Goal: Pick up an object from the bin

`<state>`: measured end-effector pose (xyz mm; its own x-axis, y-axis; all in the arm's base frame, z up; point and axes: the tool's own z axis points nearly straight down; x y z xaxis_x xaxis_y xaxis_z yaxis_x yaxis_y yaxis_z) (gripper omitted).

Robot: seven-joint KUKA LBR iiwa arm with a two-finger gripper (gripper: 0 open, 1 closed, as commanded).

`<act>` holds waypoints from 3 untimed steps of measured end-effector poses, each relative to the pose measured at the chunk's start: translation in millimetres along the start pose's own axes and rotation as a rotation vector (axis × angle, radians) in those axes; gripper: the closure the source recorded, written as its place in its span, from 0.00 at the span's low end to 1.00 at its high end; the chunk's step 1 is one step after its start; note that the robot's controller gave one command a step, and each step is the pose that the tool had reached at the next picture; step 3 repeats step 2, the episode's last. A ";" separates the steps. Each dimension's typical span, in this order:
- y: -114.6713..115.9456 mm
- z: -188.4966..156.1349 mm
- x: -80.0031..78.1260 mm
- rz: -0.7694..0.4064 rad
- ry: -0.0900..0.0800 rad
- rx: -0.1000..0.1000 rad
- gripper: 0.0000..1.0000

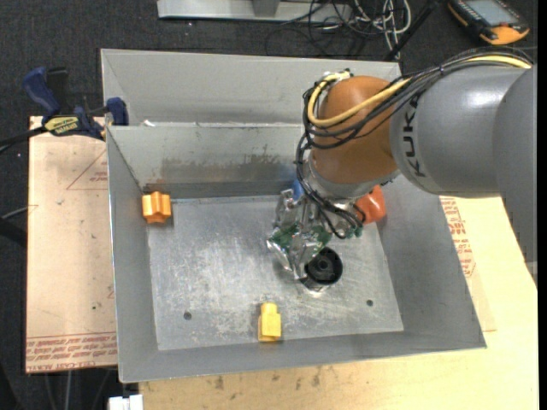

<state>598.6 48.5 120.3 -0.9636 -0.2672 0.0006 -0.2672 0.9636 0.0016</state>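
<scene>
- Nearest, close to the near wall of the bin (214, 267) and a little left of its middle, a small yellow block (269, 322) lies alone on the bare grey floor, well apart from everything else.
- Farther in and right of the middle, a black round thing (324, 268), a low disc or cap with a dark hollow in its top, lies flat on the floor.
- The gripper (297, 259) hangs low over the floor just to the left of that black round thing, its metal tip meeting the disc's left edge in the view. Whether the two actually touch cannot be told.
- Whether the gripper is open or closed cannot be told either: its tip is a tangle of metal and wires seen from above, and nothing can be made out held in it.
- Just beyond, to the right of the gripper, a red-orange thing (373, 205) lies on the floor, partly hidden under the wrist.
- On the far left, close to where the left and far walls meet, an orange block (156, 206) lies by itself.
- Above all this, the rounded orange cover (350, 135) of the wrist, looped with yellow and black cables (427, 68), joins the thick grey arm (479, 135) that comes in from the right.
</scene>
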 end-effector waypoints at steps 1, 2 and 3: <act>-7.1 -67.9 -5.3 0.017 -0.001 0.000 1.00; -8.8 -124.3 -6.9 0.023 -0.006 0.002 1.00; -8.8 -124.3 -6.9 0.023 -0.006 0.002 1.00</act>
